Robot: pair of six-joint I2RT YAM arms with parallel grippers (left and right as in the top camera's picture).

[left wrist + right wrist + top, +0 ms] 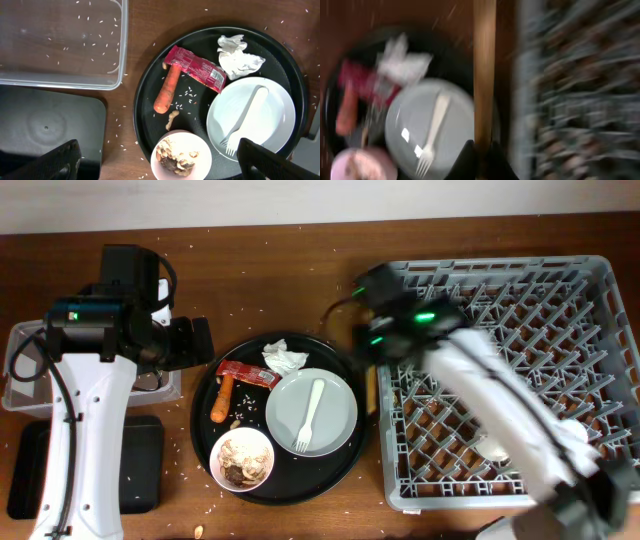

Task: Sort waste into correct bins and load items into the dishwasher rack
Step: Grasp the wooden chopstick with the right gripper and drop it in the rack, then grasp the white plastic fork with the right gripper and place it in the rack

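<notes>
Beside the rack (560,330), closed right jaws pinch the chopsticks (484,75); left jaws gape.

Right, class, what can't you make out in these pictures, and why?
Right wrist view: motion blur smears the rack; whether the jaws grip the wooden stick is unclear.
Overhead: the right arm hides much of the rack.
Left wrist view: the bottom edge cuts off the bowl.
</notes>
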